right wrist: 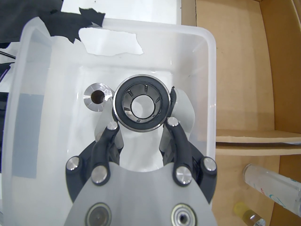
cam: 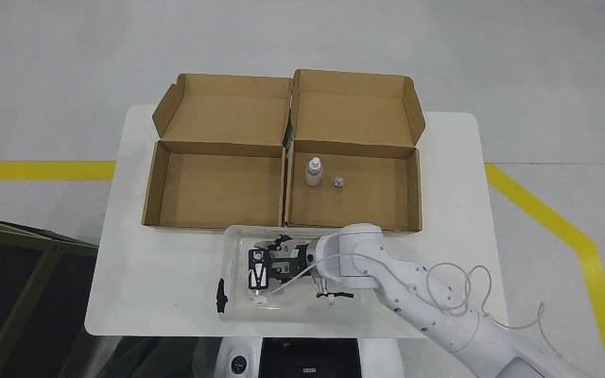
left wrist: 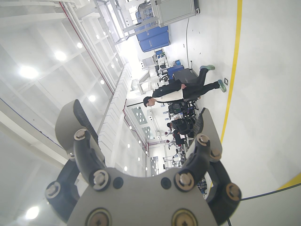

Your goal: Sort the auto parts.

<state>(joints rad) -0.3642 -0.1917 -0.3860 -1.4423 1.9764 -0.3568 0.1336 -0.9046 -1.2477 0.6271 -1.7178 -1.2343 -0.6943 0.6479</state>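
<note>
My right gripper (right wrist: 143, 109) is down inside a clear plastic bin (right wrist: 117, 28), shut on a black-rimmed metal bearing sleeve (right wrist: 142, 103) that stands on end, its fingers (right wrist: 183, 104) pressed against both sides. Beside the sleeve lies a shiny flanged metal part (right wrist: 96, 96) with a centre hole. In the top view the right gripper (cam: 269, 269) is in the bin (cam: 232, 248) at the table's front edge. My left gripper (left wrist: 140, 112) points away from the table toward the room, open with nothing between its fingers.
Two open cardboard boxes sit behind the bin: the left box (cam: 213, 189) and the right box (cam: 378, 194), which holds a small bottle (cam: 314, 171) and a small metal piece (cam: 341, 181). Torn black tape (right wrist: 70, 22) sticks to the bin's rim.
</note>
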